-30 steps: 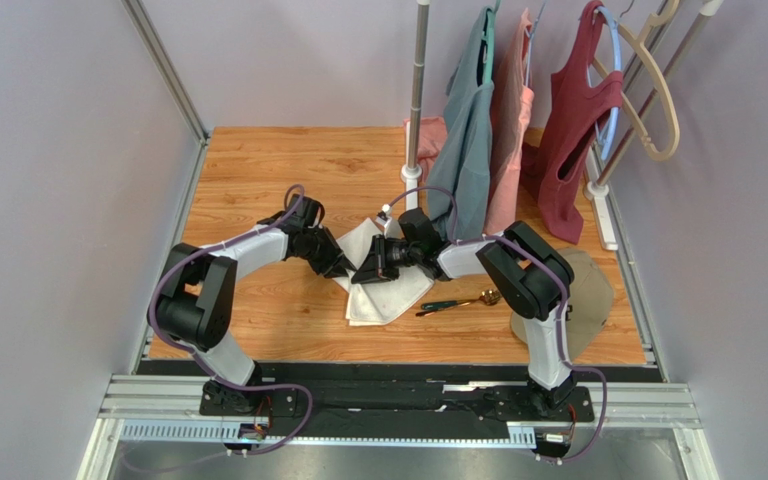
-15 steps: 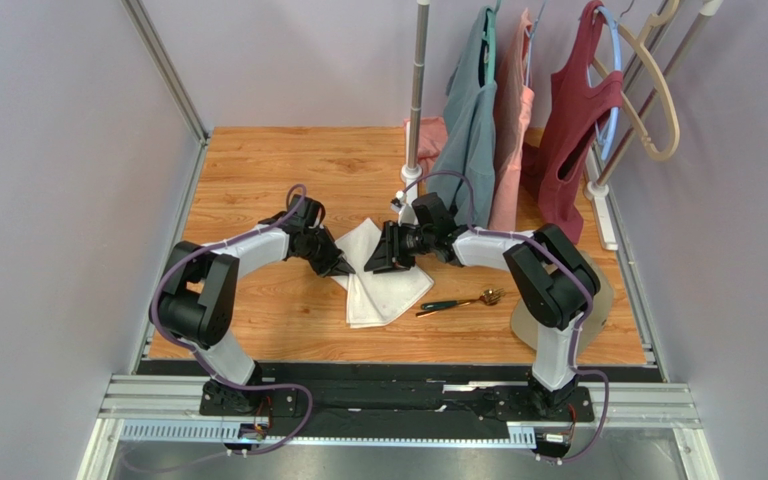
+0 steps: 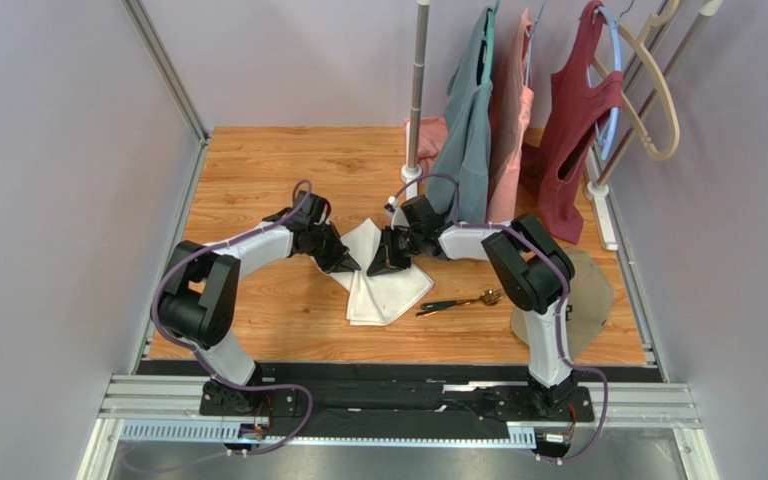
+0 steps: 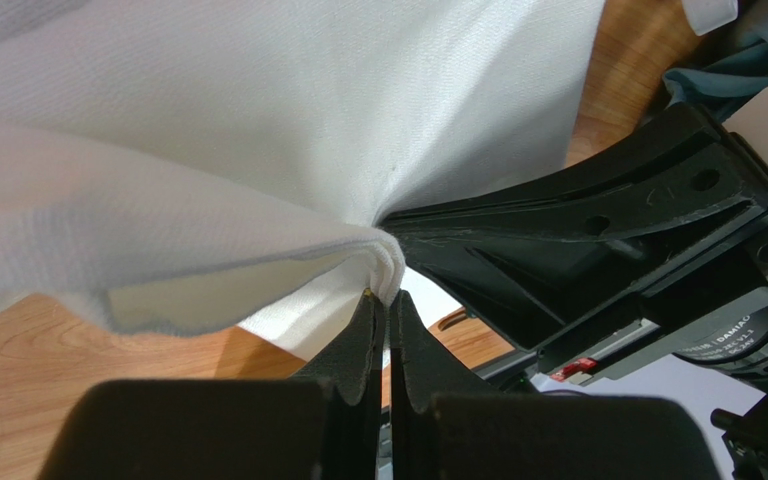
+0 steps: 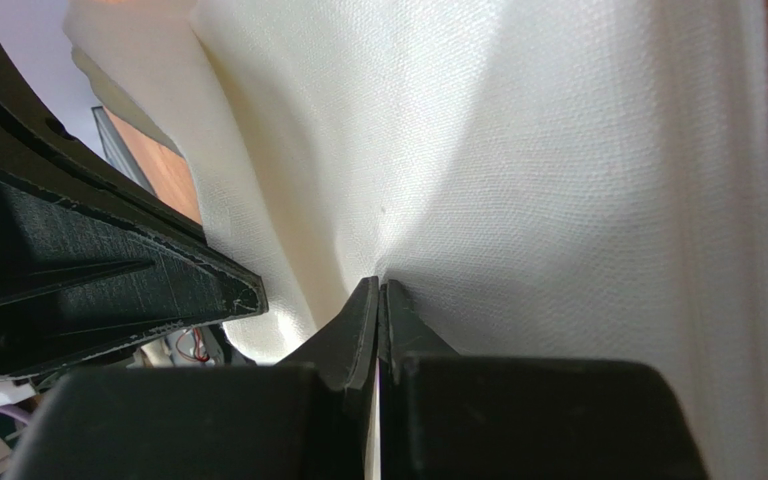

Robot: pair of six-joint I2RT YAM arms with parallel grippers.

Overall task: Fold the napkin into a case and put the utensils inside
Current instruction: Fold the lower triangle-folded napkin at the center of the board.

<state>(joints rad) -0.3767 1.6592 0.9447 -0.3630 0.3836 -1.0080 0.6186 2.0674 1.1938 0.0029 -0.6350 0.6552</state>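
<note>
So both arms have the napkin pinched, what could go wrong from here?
The left fingers and right fingers each hold only a small pinch of the napkin, so the cloth may slip free when pulled. They grip almost side by side, so the fingers may collide. The utensils lie just right of the napkin; a dragged fold could knock them.

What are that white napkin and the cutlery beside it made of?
The napkin: woven cloth, matte off-white; the weave shows up close, and it drapes softly. The utensils: probably metal heads, shiny gold; dark handles, material unclear.
</note>
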